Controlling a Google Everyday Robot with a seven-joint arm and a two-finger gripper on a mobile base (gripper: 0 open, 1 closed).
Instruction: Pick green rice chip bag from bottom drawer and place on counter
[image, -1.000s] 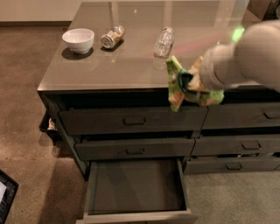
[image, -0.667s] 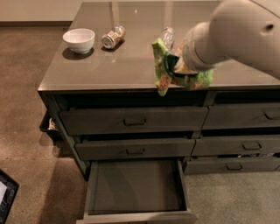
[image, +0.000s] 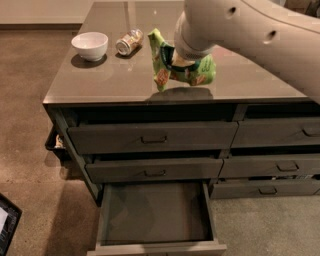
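The green rice chip bag (image: 165, 65) is a crinkled light-green bag held just above the counter (image: 110, 75), near its front middle; its shadow lies on the surface below. My gripper (image: 177, 62) is shut on the bag, at the end of the big white arm (image: 250, 30) coming in from the upper right. The bottom drawer (image: 155, 212) stands pulled open and holds nothing that I can see.
A white bowl (image: 90, 45) and a tin can (image: 129, 42) lying on its side sit at the counter's back left. The two handled drawers (image: 152, 139) above are shut. A dark object (image: 7, 222) shows at the lower left on the floor.
The arm has carried the bag up and to the left, from the counter's front right edge to over the counter's middle.
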